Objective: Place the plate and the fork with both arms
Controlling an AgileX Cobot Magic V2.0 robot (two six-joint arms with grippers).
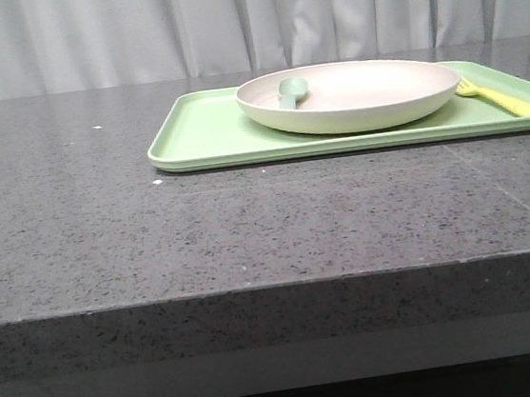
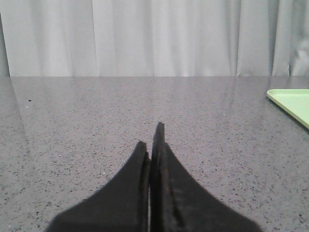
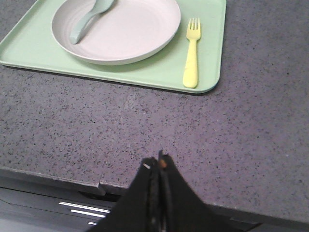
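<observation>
The cream-white plate (image 1: 349,95) sits on the light-green tray (image 1: 202,134) at the back right of the table, with a pale green spoon (image 1: 292,90) lying in it. The yellow fork (image 1: 505,98) lies on the tray just right of the plate. The right wrist view shows the plate (image 3: 126,34), the fork (image 3: 191,55) and the tray (image 3: 29,50) from above. My right gripper (image 3: 157,163) is shut and empty over the table's front edge, well short of the tray. My left gripper (image 2: 150,137) is shut and empty over bare table, left of the tray's corner (image 2: 292,102).
The grey speckled table (image 1: 104,217) stretches left of and in front of the tray. A white curtain (image 1: 131,32) hangs behind it. The table's front edge (image 3: 58,176) shows in the right wrist view, with a notch near my fingers.
</observation>
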